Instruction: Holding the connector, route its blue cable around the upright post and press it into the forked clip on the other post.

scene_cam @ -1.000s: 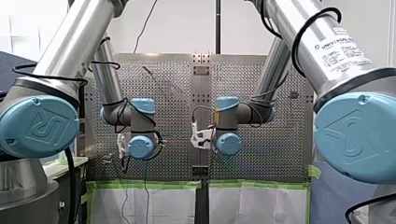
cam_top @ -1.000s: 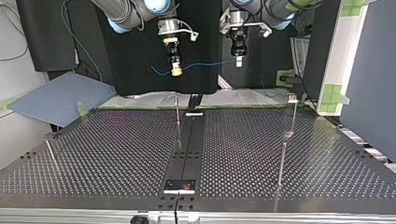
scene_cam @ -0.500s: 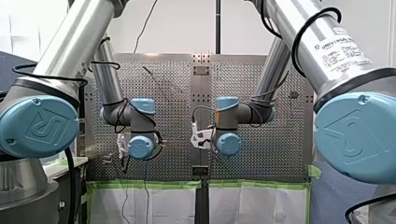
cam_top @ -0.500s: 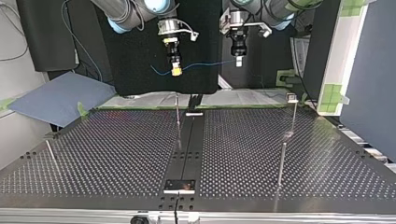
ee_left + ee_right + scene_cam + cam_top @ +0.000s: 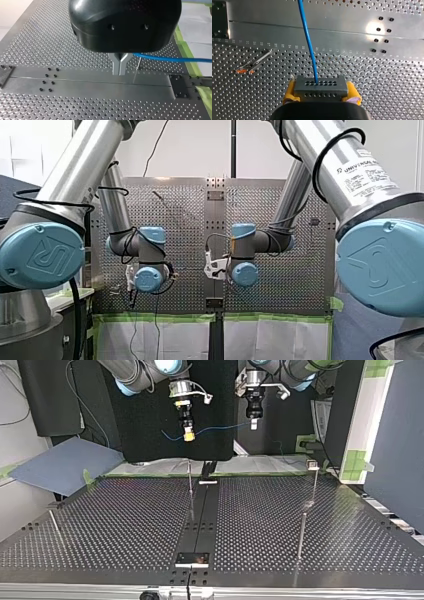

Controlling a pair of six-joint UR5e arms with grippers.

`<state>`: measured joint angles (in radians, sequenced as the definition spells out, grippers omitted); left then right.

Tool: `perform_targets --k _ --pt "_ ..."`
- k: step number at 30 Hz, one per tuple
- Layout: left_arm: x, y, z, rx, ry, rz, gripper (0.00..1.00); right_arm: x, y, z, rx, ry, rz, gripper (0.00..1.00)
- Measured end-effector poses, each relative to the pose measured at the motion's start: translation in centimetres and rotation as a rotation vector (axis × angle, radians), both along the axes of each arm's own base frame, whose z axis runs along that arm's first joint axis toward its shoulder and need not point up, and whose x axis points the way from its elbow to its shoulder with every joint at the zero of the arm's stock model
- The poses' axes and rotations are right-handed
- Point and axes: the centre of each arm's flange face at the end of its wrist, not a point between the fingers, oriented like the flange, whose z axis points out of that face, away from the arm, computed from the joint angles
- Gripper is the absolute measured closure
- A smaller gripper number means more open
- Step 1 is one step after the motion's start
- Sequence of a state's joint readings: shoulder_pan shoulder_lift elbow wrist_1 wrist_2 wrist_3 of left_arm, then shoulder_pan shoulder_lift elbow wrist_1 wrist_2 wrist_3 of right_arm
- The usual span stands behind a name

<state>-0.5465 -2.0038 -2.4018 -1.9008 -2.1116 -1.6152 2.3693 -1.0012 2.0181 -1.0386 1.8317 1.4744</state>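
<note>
While the perforated table [image 5: 125,525] waits below, my right arm [image 5: 135,375] and my left arm [image 5: 295,367] hang side by side well above its far edge. A thin upright post [image 5: 190,477] stands near the table's middle, and a second post [image 5: 314,487] with a small head [image 5: 312,464] stands at the top view's right. My right gripper [image 5: 188,435] is clamped on the connector [image 5: 321,86], its yellow pads [image 5: 290,91] pressing on either side of the grey block. My left gripper [image 5: 254,423] has its metal fingers [image 5: 116,63] drawn together. The blue cable [image 5: 220,428] leaves the connector's face, runs through the air to those fingers and comes out from between them, so it appears pinched there. By this showing the task is at its very start. The connector is in hand, but the cable goes around no post and sits in no clip, so all of the routing and the pressing is left to do. The head on the second post is too small to say whether it is the forked clip. The front view shows only the arms' wrists, with both grippers hidden behind them, and a short blue length beyond the connector at the top view's left is hard to make out.
</note>
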Motion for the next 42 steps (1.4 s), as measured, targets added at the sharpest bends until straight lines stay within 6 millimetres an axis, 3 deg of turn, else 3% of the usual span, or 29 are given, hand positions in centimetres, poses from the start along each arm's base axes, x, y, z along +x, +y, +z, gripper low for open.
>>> perform_targets --k 16,36,42 --pt "0.0 0.0 0.0 0.0 0.0 0.0 1.0 -0.4 -1.0 -0.6 0.041 0.004 -0.057 1.0" --pt "0.4 0.0 0.3 0.003 -0.004 0.0 1.0 -1.3 -0.5 -1.5 0.111 0.075 -0.092 1.0" --pt "1.5 -0.5 2.0 0.028 -0.025 -0.019 1.0 0.2 -0.9 0.4 0.101 0.041 -0.077 1.0"
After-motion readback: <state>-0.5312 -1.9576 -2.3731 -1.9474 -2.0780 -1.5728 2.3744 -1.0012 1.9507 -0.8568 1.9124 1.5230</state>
